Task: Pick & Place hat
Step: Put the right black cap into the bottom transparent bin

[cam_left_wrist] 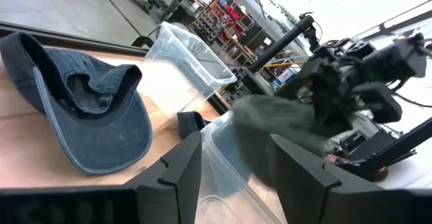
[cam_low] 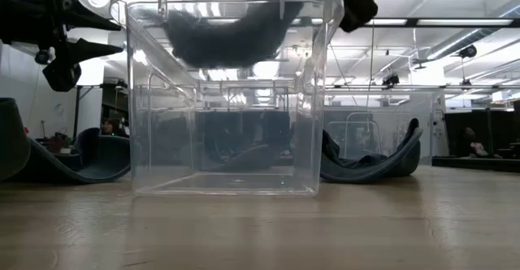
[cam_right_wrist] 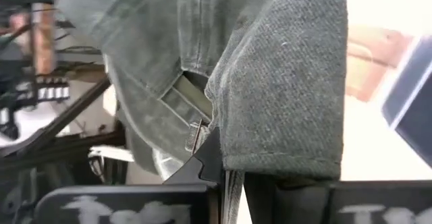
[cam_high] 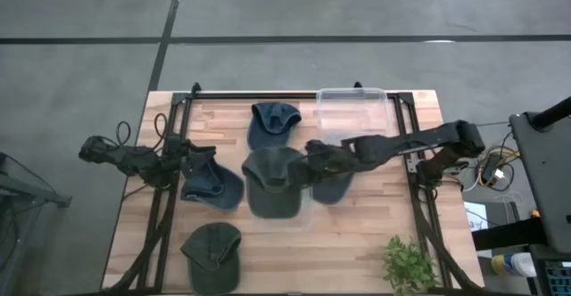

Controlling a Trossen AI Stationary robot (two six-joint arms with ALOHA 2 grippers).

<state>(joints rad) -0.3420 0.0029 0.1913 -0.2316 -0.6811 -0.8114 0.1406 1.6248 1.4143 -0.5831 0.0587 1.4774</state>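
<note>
My right gripper (cam_high: 312,164) is shut on a dark green hat (cam_high: 272,187), which hangs over the open top of a clear bin (cam_low: 223,99) at the table's middle. In the low view the hat (cam_low: 227,30) sags just inside the bin's rim. My left gripper (cam_high: 178,167) is open and empty at the table's left, beside a blue hat (cam_high: 212,182) that lies on the wood. The blue hat near the far edge shows in the left wrist view (cam_left_wrist: 81,109). My right gripper pinches the green hat's rim cloth (cam_right_wrist: 270,150) between its two fingers, close to the back strap's buckle (cam_right_wrist: 194,137). The fingers come at a slant from the table's right side. The hat hangs beside and below the fingers, slack, clear of the table, over the bin's opening.
A second clear bin (cam_high: 352,113) stands at the far edge. A blue hat (cam_high: 273,122) lies beside it. Another blue hat (cam_high: 335,187) lies under the right arm. A green hat (cam_high: 212,251) lies near the front left. A plant (cam_high: 410,262) stands at the front right.
</note>
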